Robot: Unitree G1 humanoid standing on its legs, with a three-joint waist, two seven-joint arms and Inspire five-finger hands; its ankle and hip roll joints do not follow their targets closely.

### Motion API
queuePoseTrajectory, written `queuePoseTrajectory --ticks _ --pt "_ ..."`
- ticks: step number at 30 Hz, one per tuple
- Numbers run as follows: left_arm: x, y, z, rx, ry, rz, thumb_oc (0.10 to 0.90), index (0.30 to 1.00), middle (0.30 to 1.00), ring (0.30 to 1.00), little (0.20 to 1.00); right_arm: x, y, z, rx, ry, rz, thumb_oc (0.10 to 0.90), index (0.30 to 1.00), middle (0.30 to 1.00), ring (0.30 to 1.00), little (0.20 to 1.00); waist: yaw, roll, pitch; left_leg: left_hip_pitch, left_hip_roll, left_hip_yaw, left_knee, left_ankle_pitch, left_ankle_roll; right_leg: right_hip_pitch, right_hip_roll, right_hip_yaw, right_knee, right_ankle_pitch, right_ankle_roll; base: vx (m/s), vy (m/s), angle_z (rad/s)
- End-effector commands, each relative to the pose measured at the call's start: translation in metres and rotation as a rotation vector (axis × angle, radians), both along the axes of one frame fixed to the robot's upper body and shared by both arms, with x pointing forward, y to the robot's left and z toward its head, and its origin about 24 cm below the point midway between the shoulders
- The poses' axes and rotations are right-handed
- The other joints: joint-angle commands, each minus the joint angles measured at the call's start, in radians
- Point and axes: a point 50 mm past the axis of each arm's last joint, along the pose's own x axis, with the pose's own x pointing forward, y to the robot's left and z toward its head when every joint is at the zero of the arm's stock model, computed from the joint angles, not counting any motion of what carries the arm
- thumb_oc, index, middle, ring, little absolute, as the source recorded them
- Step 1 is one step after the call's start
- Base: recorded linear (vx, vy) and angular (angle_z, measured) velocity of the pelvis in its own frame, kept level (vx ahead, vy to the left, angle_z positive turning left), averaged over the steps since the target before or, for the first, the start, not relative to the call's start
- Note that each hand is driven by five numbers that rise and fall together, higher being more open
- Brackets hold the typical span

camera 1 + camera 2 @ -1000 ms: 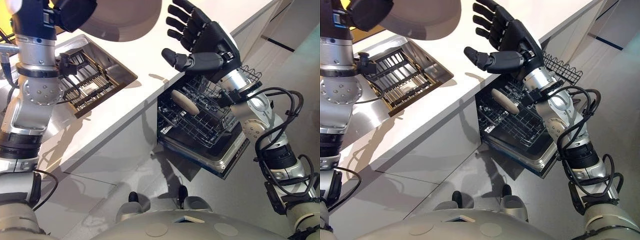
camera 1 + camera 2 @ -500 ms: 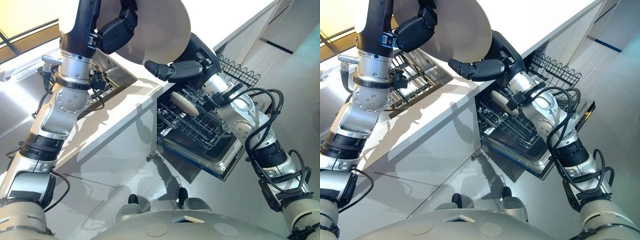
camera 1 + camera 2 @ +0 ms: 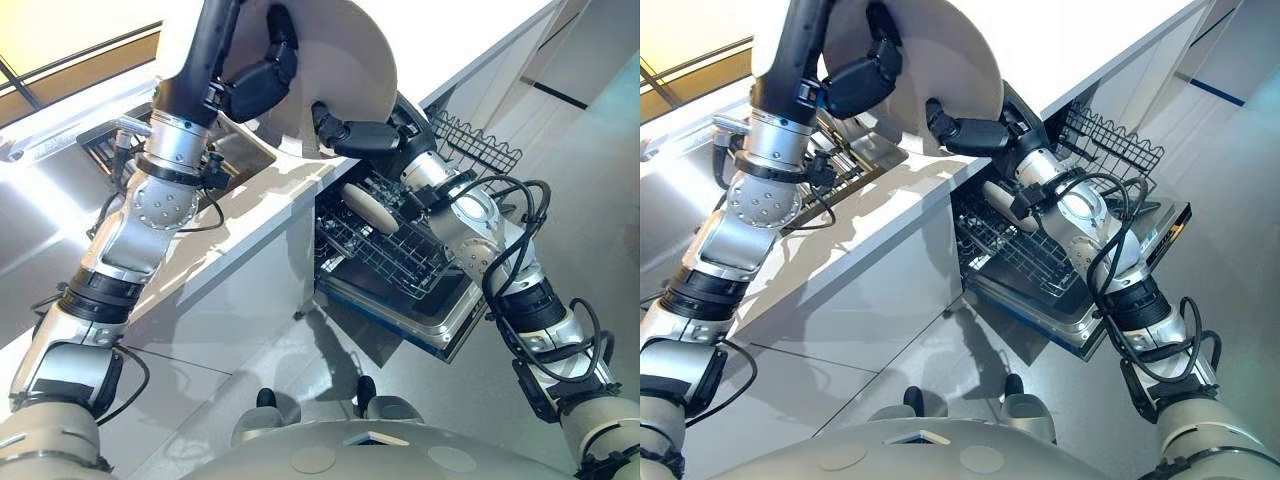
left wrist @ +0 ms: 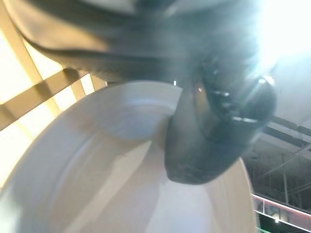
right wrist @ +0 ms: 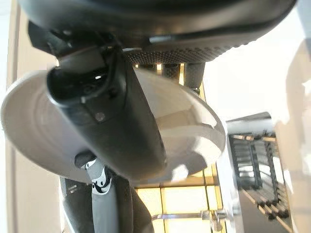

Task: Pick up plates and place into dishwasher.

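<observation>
A large beige plate (image 3: 340, 60) hangs on edge above the counter's front corner, over the open dishwasher. My left hand (image 3: 255, 85) is shut on its left rim, the thumb (image 4: 209, 141) pressed on the plate's face. My right hand (image 3: 365, 135) is closing on the plate's lower right rim, with its thumb (image 5: 112, 111) across the face and the fingers behind the plate (image 5: 194, 121). Another beige plate (image 3: 368, 207) stands on edge in the dishwasher's lower rack (image 3: 400, 250).
The dishwasher door (image 3: 450, 320) lies open below the white counter (image 3: 250, 210). A wire upper rack (image 3: 480, 145) sticks out behind my right arm. A sink with a dark grid (image 3: 855, 160) is set in the counter behind my left arm. Grey floor lies below.
My left hand has brought the plate rightward and down to my right hand. The right hand, open a second ago, is now closing its thumb and fingers on the plate's rim.
</observation>
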Motion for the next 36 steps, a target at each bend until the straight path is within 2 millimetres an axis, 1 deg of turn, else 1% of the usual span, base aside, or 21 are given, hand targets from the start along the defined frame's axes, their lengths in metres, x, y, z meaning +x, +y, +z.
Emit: queuePoseTrajectory --ticks 1,4,7,13,14,15,16,18,21,23,24,25,26,27,29,32,34,36 --pt "-0.006 -0.01 0.017 -0.02 -0.063 -0.104 0.1 0.3 0.3 0.3 0.2 -0.022 0.032 0.067 0.169 -0.304 0.199 0.1 0.3 0.3 0.3 0.2 0.0 0.014 -0.114 -0.021 -0.097 0.039 0.009 -0.078 0.084 -0.029 0.074 -0.02 0.088 -0.091 0.019 0.0 0.0 0.0" --pt "-0.005 -0.01 0.004 -0.03 0.007 -0.117 0.1 0.3 0.3 0.3 0.2 -0.022 0.027 0.065 0.186 -0.303 0.167 0.1 0.3 0.3 0.3 0.2 0.004 0.015 -0.11 -0.021 -0.097 0.036 0.012 -0.079 0.087 -0.03 0.072 -0.021 0.092 -0.093 0.019 0.0 0.0 0.0" --pt "-0.006 -0.01 -0.013 -0.041 0.081 -0.127 0.1 0.3 0.3 0.3 0.2 -0.022 0.022 0.064 0.214 -0.304 0.122 0.1 0.3 0.3 0.3 0.2 0.009 0.015 -0.106 -0.022 -0.098 0.034 0.015 -0.081 0.091 -0.03 0.071 -0.021 0.096 -0.096 0.019 0.0 0.0 0.0" --pt "-0.006 -0.008 -0.035 -0.088 0.18 -0.14 0.1 0.3 0.3 0.3 0.2 -0.02 0.016 0.062 0.232 -0.303 0.075 0.1 0.3 0.3 0.3 0.2 0.015 0.015 -0.102 -0.025 -0.099 0.03 0.022 -0.082 0.092 -0.031 0.071 -0.023 0.108 -0.102 0.017 0.0 0.0 0.0" --pt "-0.005 -0.007 -0.038 -0.114 0.213 -0.151 0.144 0.338 0.338 0.338 0.244 -0.02 0.015 0.062 0.234 -0.304 0.066 0.1 0.3 0.3 0.3 0.2 0.017 0.015 -0.102 -0.026 -0.098 0.03 0.023 -0.082 0.092 -0.032 0.07 -0.024 0.11 -0.103 0.017 0.0 0.0 0.0" --pt "-0.002 -0.004 -0.043 -0.184 0.285 -0.169 0.657 0.778 0.778 0.778 0.757 -0.018 0.013 0.063 0.232 -0.316 0.047 0.1 0.3 0.3 0.3 0.2 0.019 0.015 -0.101 -0.026 -0.098 0.028 0.024 -0.082 0.091 -0.031 0.07 -0.025 0.112 -0.104 0.016 0.0 0.0 0.0" --pt "-0.001 -0.002 -0.045 -0.217 0.312 -0.174 0.8 0.9 0.9 0.9 0.9 -0.018 0.012 0.063 0.23 -0.322 0.039 0.1 0.3 0.3 0.3 0.2 0.02 0.015 -0.1 -0.026 -0.098 0.026 0.025 -0.082 0.09 -0.031 0.07 -0.025 0.112 -0.104 0.015 0.0 0.0 0.0" --pt "0.004 0.003 -0.054 -0.365 0.406 -0.204 0.8 0.9 0.9 0.9 0.9 -0.015 0.005 0.066 0.202 -0.371 -0.029 0.1 0.3 0.3 0.3 0.2 0.023 0.015 -0.098 -0.025 -0.097 0.023 0.026 -0.082 0.091 -0.028 0.069 -0.027 0.114 -0.107 0.014 0.0 0.0 0.0" --pt "0.006 0.012 -0.057 -0.483 0.426 -0.199 0.8 0.9 0.9 0.9 0.9 -0.012 -0.009 0.072 0.184 -0.424 -0.137 0.1 0.3 0.3 0.3 0.2 0.024 0.015 -0.098 -0.024 -0.096 0.022 0.027 -0.084 0.091 -0.026 0.068 -0.029 0.116 -0.109 0.014 0.0 0.0 0.0" --pt "0.006 0.023 -0.055 -0.531 0.411 -0.165 0.8 0.9 0.9 0.9 0.9 -0.01 -0.025 0.079 0.127 -0.518 -0.286 0.1 0.3 0.3 0.3 0.2 0.025 0.014 -0.099 -0.024 -0.095 0.019 0.028 -0.086 0.091 -0.026 0.067 -0.032 0.118 -0.113 0.013 0.02 0.001 0.0" --pt "0.005 0.03 -0.052 -0.546 0.391 -0.139 0.8 0.9 0.9 0.9 0.9 -0.011 -0.039 0.084 0.076 -0.584 -0.389 0.1 0.3 0.3 0.3 0.2 0.024 0.015 -0.101 -0.025 -0.096 0.017 0.028 -0.087 0.092 -0.026 0.068 -0.032 0.119 -0.114 0.012 0.03 0.006 0.01" --pt "0.004 0.035 -0.05 -0.552 0.37 -0.111 0.8 0.9 0.9 0.9 0.9 -0.012 -0.047 0.087 0.029 -0.634 -0.474 0.1 0.3 0.3 0.3 0.2 0.023 0.015 -0.102 -0.026 -0.096 0.015 0.028 -0.087 0.092 -0.026 0.068 -0.032 0.119 -0.115 0.011 0.04 0.009 0.01" --pt "0.002 0.045 -0.045 -0.552 0.351 -0.081 0.8 0.9 0.9 0.9 0.9 -0.014 -0.064 0.09 -0.011 -0.669 -0.556 0.1 0.3 0.3 0.3 0.2 0.022 0.016 -0.103 -0.026 -0.096 0.012 0.028 -0.087 0.092 -0.026 0.067 -0.032 0.12 -0.117 0.011 0.04 0.01 0.02" --pt "0.001 0.051 -0.043 -0.552 0.339 -0.058 0.8 0.9 0.9 0.9 0.9 -0.016 -0.074 0.091 -0.036 -0.689 -0.617 0.1 0.3 0.3 0.3 0.2 0.021 0.017 -0.104 -0.026 -0.097 0.01 0.027 -0.087 0.092 -0.026 0.067 -0.032 0.119 -0.118 0.01 0.04 0.009 0.03" --pt "-0.003 0.067 -0.036 -0.551 0.3 -0.001 0.8 0.9 0.9 0.9 0.9 -0.019 -0.103 0.089 -0.094 -0.711 -0.759 0.1 0.3 0.3 0.3 0.2 0.019 0.019 -0.105 -0.026 -0.098 0.004 0.027 -0.088 0.094 -0.025 0.068 -0.031 0.12 -0.122 0.008 0.03 0.005 0.02" --pt "-0.008 0.084 -0.029 -0.557 0.27 0.057 0.8 0.9 0.9 0.9 0.9 -0.023 -0.135 0.079 -0.13 -0.679 -0.91 0.1 0.3 0.3 0.3 0.2 0.014 0.023 -0.103 -0.024 -0.098 -0.001 0.026 -0.088 0.094 -0.021 0.069 -0.032 0.122 -0.129 0.006 0.01 -0.003 0.01" --pt "-0.009 0.093 -0.027 -0.568 0.263 0.077 0.8 0.9 0.9 0.9 0.9 -0.025 -0.151 0.072 -0.164 -0.65 -0.985 0.1 0.3 0.3 0.3 0.2 0.013 0.023 -0.101 -0.025 -0.099 -0.005 0.027 -0.088 0.094 -0.019 0.069 -0.032 0.124 -0.133 0.004 0.01 -0.01 0.08" --pt "-0.01 0.102 -0.025 -0.566 0.249 0.114 0.8 0.9 0.9 0.9 0.9 -0.026 -0.17 0.063 -0.256 -0.607 -1.085 0.1 0.3 0.3 0.3 0.2 0.011 0.026 -0.099 -0.025 -0.099 -0.007 0.028 -0.087 0.093 -0.019 0.069 -0.033 0.127 -0.137 0.002 0.01 -0.007 0.08"
